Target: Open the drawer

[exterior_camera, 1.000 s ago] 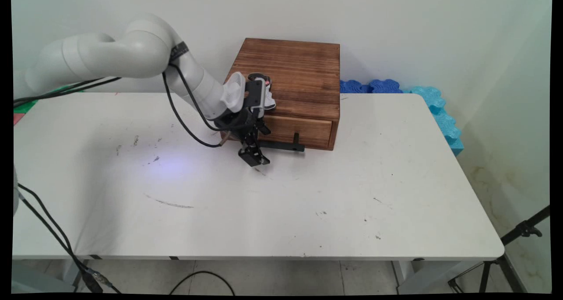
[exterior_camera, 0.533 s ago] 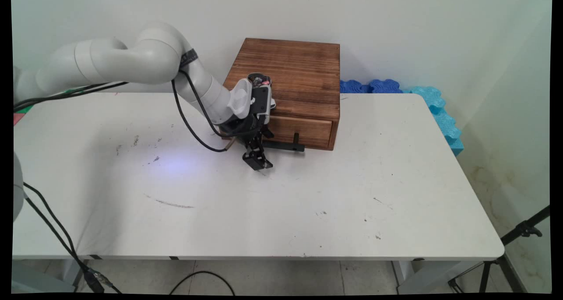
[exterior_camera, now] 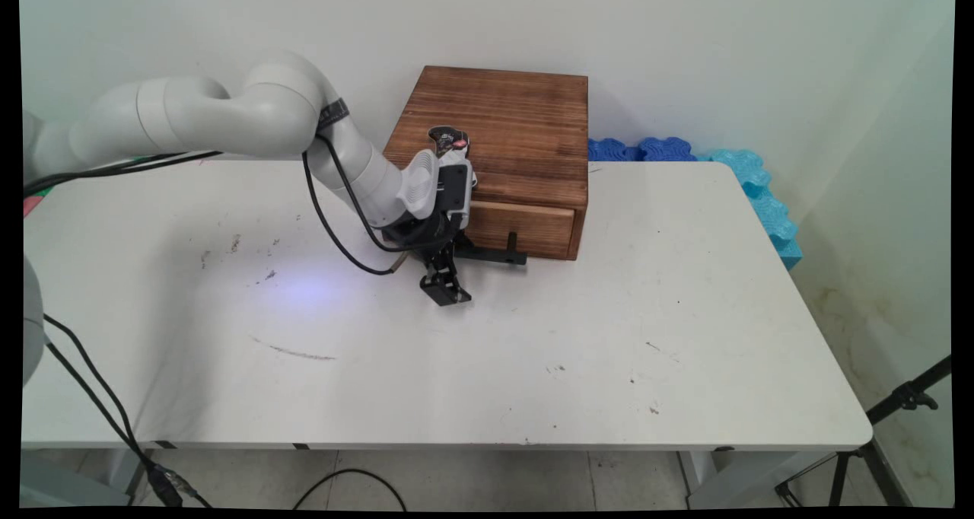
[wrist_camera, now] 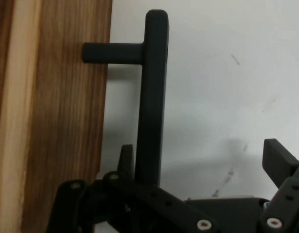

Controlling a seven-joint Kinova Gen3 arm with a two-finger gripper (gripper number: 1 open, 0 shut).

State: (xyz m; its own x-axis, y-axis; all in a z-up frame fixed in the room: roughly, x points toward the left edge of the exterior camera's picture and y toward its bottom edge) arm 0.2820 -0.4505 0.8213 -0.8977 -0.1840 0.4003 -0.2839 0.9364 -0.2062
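only the hand view shows pincer (wrist_camera: pixel 198 160) straddling the handle (wrist_camera: pixel 151 97).

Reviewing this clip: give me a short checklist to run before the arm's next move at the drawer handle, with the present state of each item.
1. Gripper open: ok, fingers spread wide.
2. Black handle between the fingers: ok in the hand view, beside the left finger.
3. Fingers touching the handle: cannot tell.
4. Drawer of the wooden box shut: ok, front looks flush.
5. Table in front of the drawer free of obstacles: ok.
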